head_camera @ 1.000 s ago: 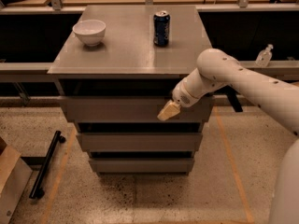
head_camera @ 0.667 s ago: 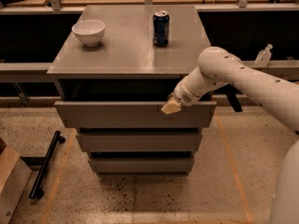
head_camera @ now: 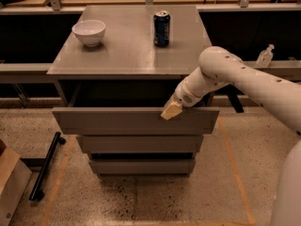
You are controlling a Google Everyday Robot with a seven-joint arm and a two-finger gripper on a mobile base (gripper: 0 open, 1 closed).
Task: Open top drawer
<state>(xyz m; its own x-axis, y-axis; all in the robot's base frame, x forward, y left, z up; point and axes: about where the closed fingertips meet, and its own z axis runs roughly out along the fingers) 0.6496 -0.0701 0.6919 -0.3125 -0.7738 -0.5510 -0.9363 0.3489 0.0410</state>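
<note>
- The top drawer (head_camera: 117, 121) stands partly pulled out. Its wide grey-brown front sits forward of the cabinet, just below the middle of the view, with a dark gap open behind it under the tabletop (head_camera: 127, 55).
- The gripper (head_camera: 171, 111) is a tan tip resting on the upper edge of that front, toward its 3 o'clock end. Whether it is clamped on the edge or merely touching it cannot be told.
- The white arm (head_camera: 235, 76) comes in from 3 o'clock, bends at a rounded joint beside the cabinet's right corner, and slopes down to the gripper.
- Below, at 6 o'clock from the top drawer, two narrower fronts are both closed: the middle drawer (head_camera: 138, 144) and the bottom drawer (head_camera: 141, 166).
- On the tabletop a white bowl (head_camera: 89, 32) sits at 10 o'clock and a dark blue can (head_camera: 161, 28) stands upright at 12 o'clock, well apart.
- On the speckled floor at 8 o'clock lies a black bar (head_camera: 45, 166), with a cardboard box (head_camera: 11, 187) beside it at the frame's edge.
- A clear bottle (head_camera: 265, 57) stands on the ledge at 2 o'clock, beyond the arm.
</note>
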